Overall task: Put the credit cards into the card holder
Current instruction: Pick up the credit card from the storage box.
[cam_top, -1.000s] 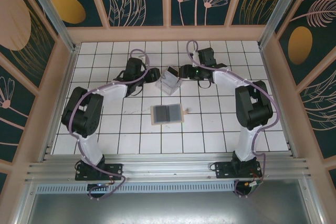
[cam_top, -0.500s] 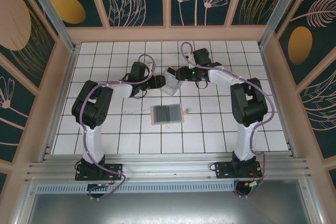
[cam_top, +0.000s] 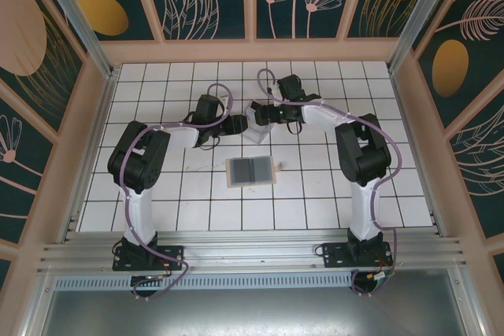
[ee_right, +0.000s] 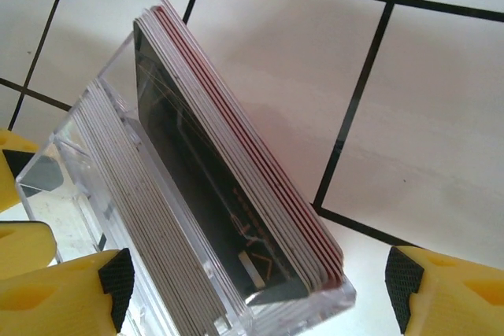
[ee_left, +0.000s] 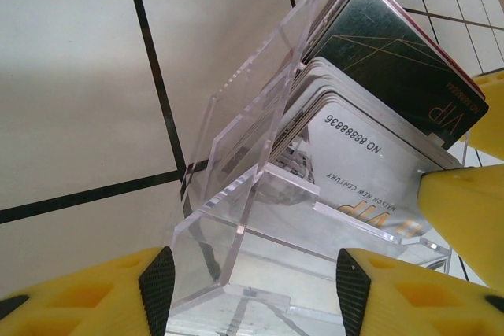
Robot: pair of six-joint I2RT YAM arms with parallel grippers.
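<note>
The credit cards [cam_top: 257,112] stand upright in a clear acrylic stand [cam_top: 253,128] at mid-table. The left wrist view shows a dark card [ee_left: 394,60] and a white one [ee_left: 354,163]. In the right wrist view a dark card [ee_right: 197,186] sits between red-edged cards [ee_right: 260,171] and a grey stack [ee_right: 134,218]. My left gripper [ee_left: 256,289] [cam_top: 239,123] is part open around the stand's [ee_left: 236,218] near end. My right gripper [ee_right: 260,289] [cam_top: 263,116] is open wide, straddling the cards from the other side. The tan card holder [cam_top: 251,171] lies flat, nearer the arms.
White tiled floor [cam_top: 315,186] stretches all round the stand. Dark patterned walls [cam_top: 409,116] in tan frames fence in the table. The two grippers meet tip to tip at the stand, and the right gripper's yellow fingers [ee_left: 465,218] show in the left wrist view.
My right gripper has moved left onto the stand and opened wider. My left arm's elbow has swung in and its gripper has come down at the stand.
</note>
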